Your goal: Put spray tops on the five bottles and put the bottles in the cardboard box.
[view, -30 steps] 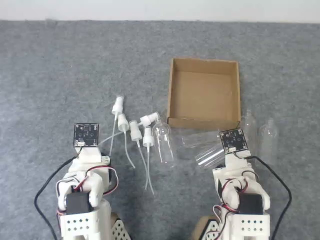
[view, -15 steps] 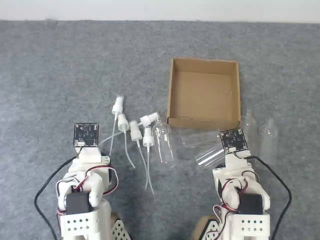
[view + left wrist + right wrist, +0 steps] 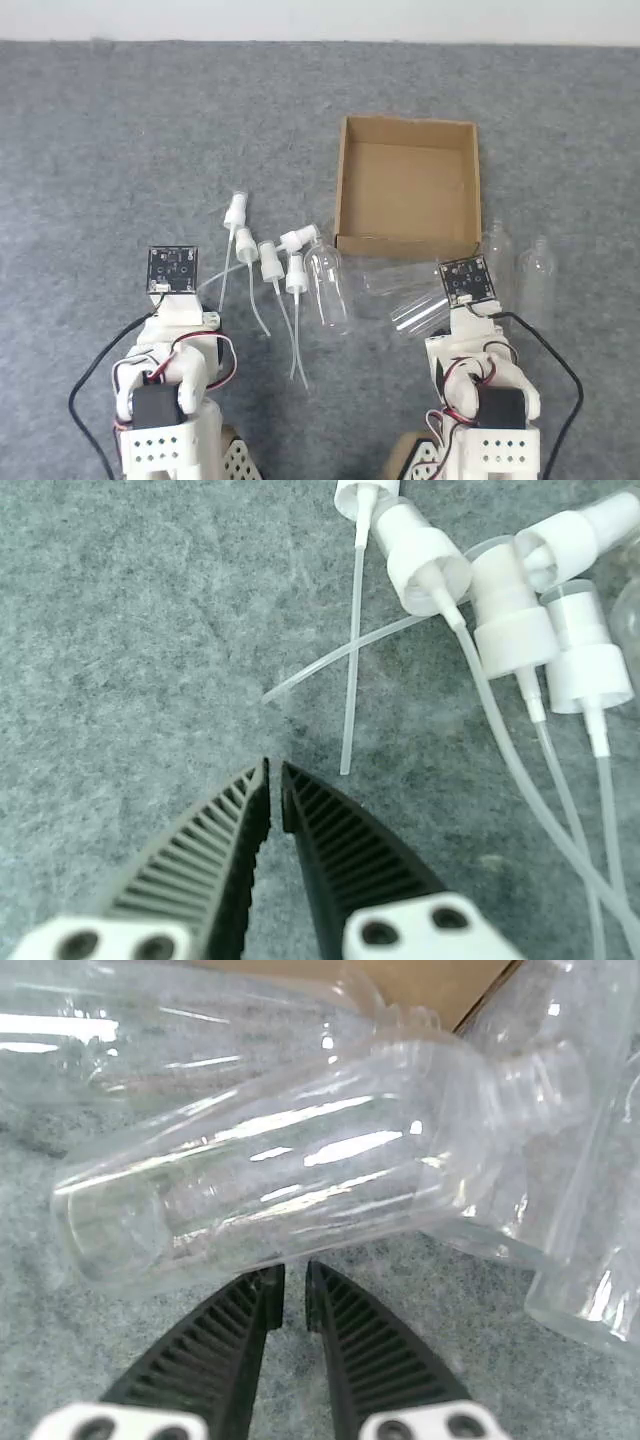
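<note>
Grey carpet (image 3: 100, 150) lies under both arms, folded low. Left gripper (image 3: 275, 769), narrow and empty, points at the spray tops (image 3: 505, 620). Right gripper (image 3: 295, 1270), likewise narrow and empty, points at bottles (image 3: 280, 1175) lying beside the cardboard box (image 3: 408, 190).

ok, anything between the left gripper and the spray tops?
Nothing visible. Only bare grey mat lies between the left gripper and the spray tops; their thin dip tubes trail toward it.
</note>
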